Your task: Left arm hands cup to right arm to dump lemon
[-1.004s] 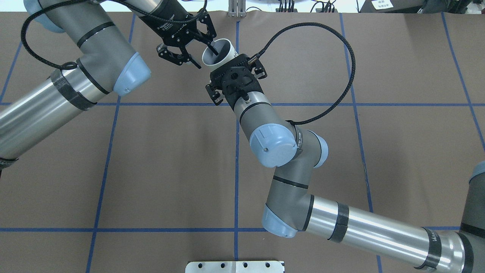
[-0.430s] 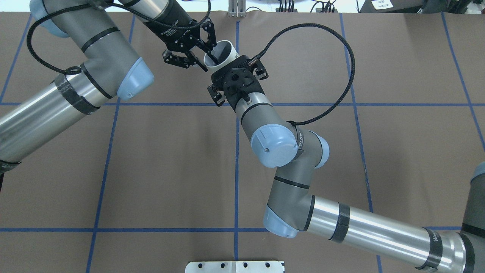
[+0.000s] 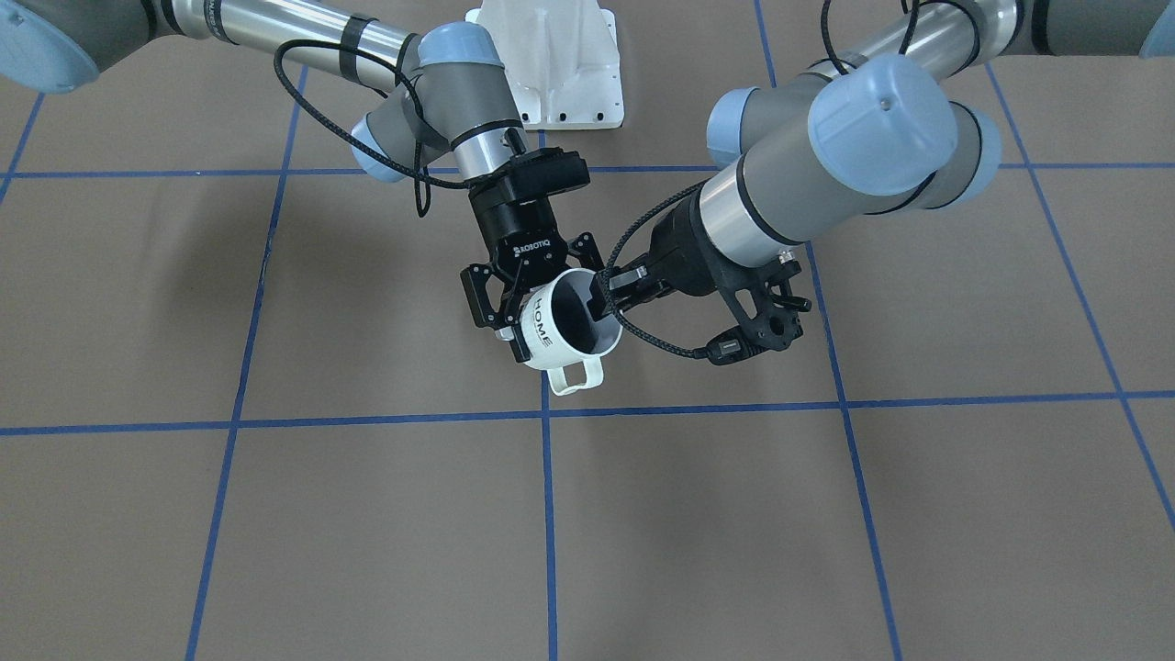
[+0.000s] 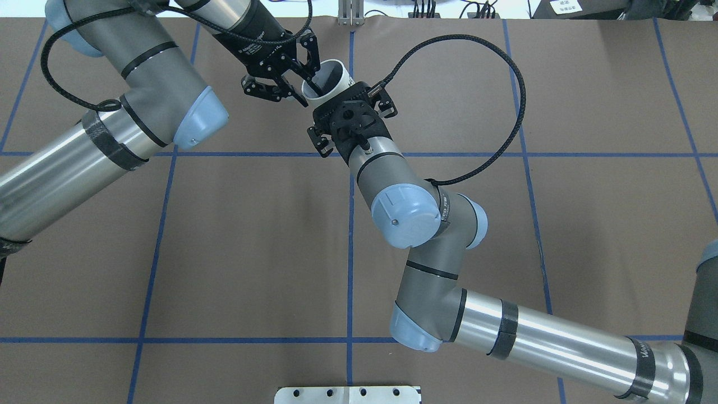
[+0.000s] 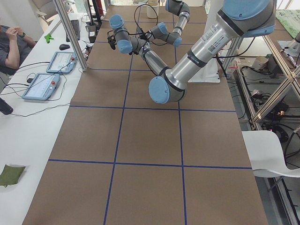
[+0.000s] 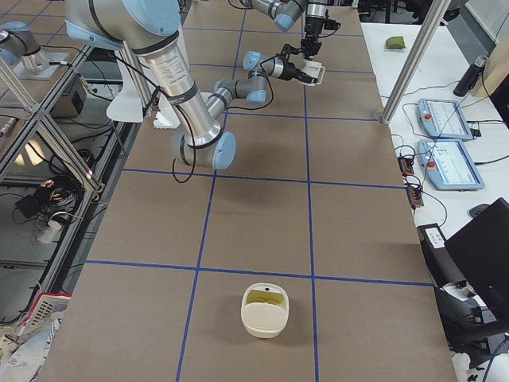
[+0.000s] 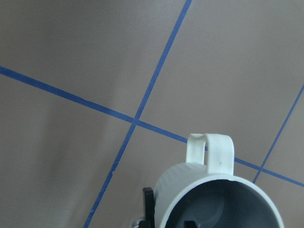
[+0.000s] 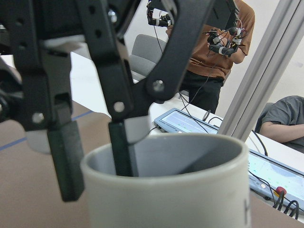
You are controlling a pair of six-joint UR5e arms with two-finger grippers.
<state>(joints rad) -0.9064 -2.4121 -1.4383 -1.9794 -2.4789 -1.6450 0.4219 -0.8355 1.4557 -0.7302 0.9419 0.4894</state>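
The white "HOME" cup [image 3: 551, 338] hangs tilted above the table's far middle, handle pointing down and away from the robot. It also shows in the overhead view [image 4: 336, 74] and both wrist views [image 7: 213, 190] [image 8: 166, 190]. My right gripper [image 3: 546, 317] is shut on the cup's body from the side. My left gripper [image 4: 309, 94] straddles the rim, one finger inside and one outside. A small gap shows at the inner finger, so it reads as open. The lemon shows in no view; the visible inside of the cup is grey and bare.
A cream container [image 6: 265, 310] with something yellow-green inside stands on the table far to my right. The white base plate [image 4: 348, 394] sits at the near edge. Operators and tablets are beyond the far edge [image 8: 213, 61].
My left arm has shifted a little right and toward the cup, so its outer finger now sits against the cup's outside. The cup and right gripper have barely moved.
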